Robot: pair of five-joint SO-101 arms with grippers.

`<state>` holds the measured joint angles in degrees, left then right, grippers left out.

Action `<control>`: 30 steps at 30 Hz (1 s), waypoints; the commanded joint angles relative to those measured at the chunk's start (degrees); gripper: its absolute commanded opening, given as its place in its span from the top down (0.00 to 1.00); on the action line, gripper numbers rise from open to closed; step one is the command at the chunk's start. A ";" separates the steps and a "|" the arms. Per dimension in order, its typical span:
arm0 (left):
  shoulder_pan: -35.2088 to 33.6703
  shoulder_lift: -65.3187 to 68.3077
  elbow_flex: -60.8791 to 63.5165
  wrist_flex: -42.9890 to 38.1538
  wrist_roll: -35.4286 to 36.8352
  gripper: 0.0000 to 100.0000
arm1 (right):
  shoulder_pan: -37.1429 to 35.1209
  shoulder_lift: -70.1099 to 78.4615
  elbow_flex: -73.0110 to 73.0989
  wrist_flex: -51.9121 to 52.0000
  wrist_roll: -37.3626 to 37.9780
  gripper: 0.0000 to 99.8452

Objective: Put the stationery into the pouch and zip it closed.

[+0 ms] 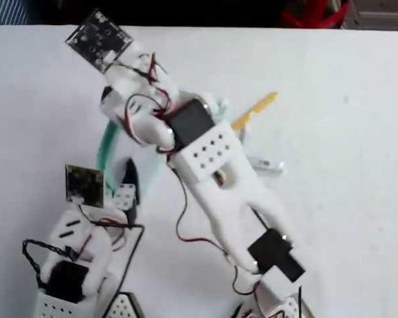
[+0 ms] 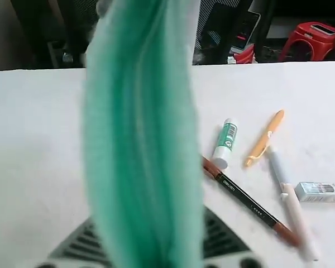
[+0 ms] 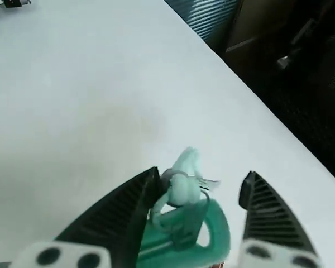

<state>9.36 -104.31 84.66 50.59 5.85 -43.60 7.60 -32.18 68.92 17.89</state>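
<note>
**Left gripper** (image 2: 148, 237): jaws pressed in on the green pouch (image 2: 139, 145) from both sides, gripping its body.

**Stationery:** loose on the white table (image 2: 39, 145), just beside the pouch.
- A brown-and-black pencil (image 2: 248, 204) has one end hidden behind the pouch's edge.
- A white pen (image 2: 293, 215) meets the pencil's other end.
- Near them lie a small grey box (image 2: 321, 191), a green-and-white tube (image 2: 226, 142) and an orange pen (image 2: 264, 139).

**Right gripper** (image 3: 198, 192): farther along the pouch, jaws wide apart astride its end. The pale zip pull (image 3: 184, 167) sits between them, close to one finger, ungripped.

**Beyond:** white tabletop runs to the table's far edge. In the high view the right arm (image 1: 219, 179) crosses above the stationery.
</note>
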 commanded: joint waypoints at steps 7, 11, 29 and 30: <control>0.66 -0.40 -0.18 -0.62 -0.62 0.98 | -1.19 -0.84 -4.40 4.79 0.18 0.98; 0.66 -0.40 -0.09 -0.62 -0.62 0.98 | -7.08 -3.21 -4.92 10.68 0.18 0.98; 0.66 -0.40 0.44 -0.79 -0.62 0.98 | -13.05 -8.92 -4.92 16.92 -6.68 0.98; 0.66 -0.40 0.44 -0.79 -0.62 0.98 | -12.70 -9.36 -4.84 17.01 -6.77 0.98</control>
<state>9.36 -104.92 85.63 50.59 5.85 -56.18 1.98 -36.48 85.10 11.91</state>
